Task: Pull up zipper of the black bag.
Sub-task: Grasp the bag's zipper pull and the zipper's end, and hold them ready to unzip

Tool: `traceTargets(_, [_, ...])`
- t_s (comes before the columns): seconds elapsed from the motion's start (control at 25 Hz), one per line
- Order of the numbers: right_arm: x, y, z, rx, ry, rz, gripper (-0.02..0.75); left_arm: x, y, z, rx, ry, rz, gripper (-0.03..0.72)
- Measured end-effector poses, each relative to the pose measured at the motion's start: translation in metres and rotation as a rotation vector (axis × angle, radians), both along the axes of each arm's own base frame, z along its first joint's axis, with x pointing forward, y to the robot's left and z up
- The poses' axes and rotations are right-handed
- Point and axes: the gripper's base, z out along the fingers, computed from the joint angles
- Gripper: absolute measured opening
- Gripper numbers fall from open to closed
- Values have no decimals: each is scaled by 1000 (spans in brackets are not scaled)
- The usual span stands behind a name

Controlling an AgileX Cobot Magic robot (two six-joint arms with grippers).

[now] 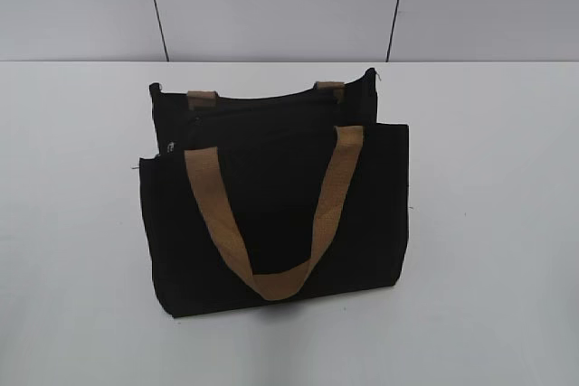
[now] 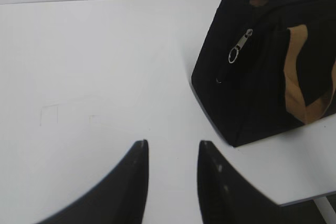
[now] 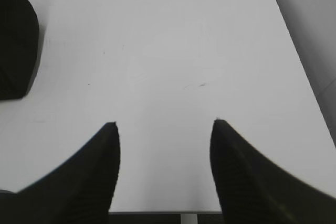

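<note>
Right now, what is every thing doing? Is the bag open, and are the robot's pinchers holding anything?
black bag: standing upright on the table, nothing holding it.
zipper: silvery pull tab hanging at the bag's left end, untouched; top looks open.
front handle: flopped down over the bag's front.
left gripper: open, empty, apart from the bag.
right gripper: open, empty, above bare table.

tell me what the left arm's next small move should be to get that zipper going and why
Probably ease the left gripper forward and to the right, toward the silvery pull tab hanging at the near end of the black bag. Its jaws are open over bare table, holding nothing, well short of the bag. The right gripper is also open and empty, with only the bag's edge in its view.
</note>
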Motion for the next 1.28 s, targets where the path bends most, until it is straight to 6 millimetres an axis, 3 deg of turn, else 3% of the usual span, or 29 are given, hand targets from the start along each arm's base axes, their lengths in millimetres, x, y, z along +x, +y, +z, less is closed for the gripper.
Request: traceTargets(1.28, [0, 0, 0, 4, 0, 3, 433, 0, 0, 0, 0, 0, 0, 239])
